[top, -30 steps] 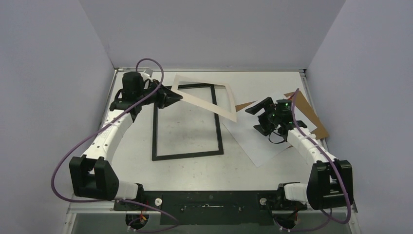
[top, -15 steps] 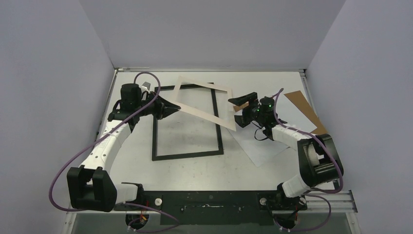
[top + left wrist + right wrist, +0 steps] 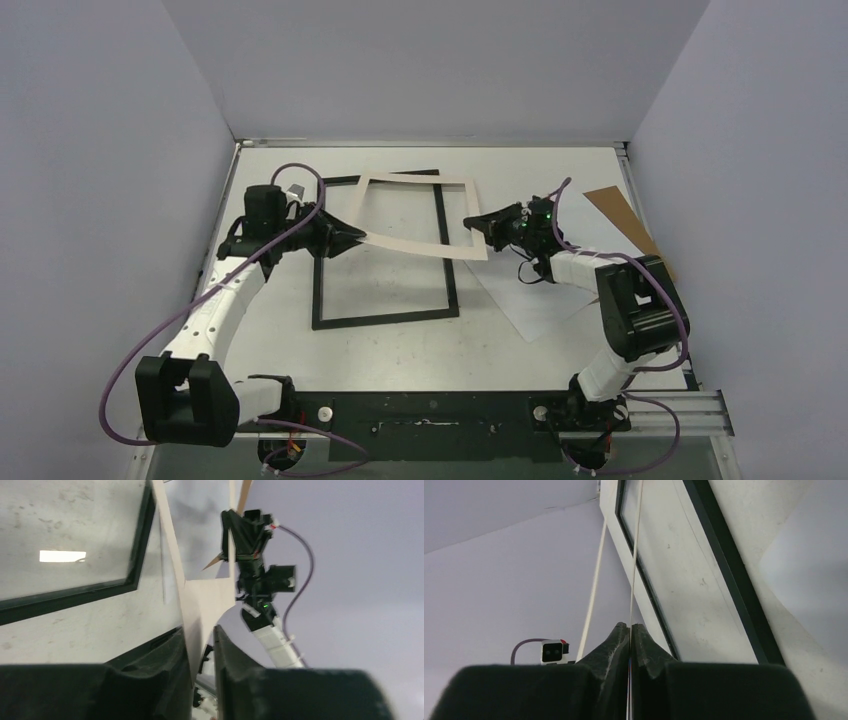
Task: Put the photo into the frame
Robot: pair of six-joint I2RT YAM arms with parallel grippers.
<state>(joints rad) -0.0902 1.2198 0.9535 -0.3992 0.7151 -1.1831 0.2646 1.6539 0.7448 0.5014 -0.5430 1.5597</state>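
Over the table [image 3: 400,350] | left gripper [image 3: 352,235] is pinching the stiff cream mat [image 3: 420,247] by its left corner | right gripper [image 3: 476,222] is clamping its thin right edge | black rectangular frame [image 3: 385,320] is lying flat beneath | photo [image 3: 530,300] (pale back up) is lying just right of it

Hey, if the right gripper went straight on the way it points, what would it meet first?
The cream mat that the right gripper is shut on; past its window, probably the table or the black frame lying on it, though depth is unclear.
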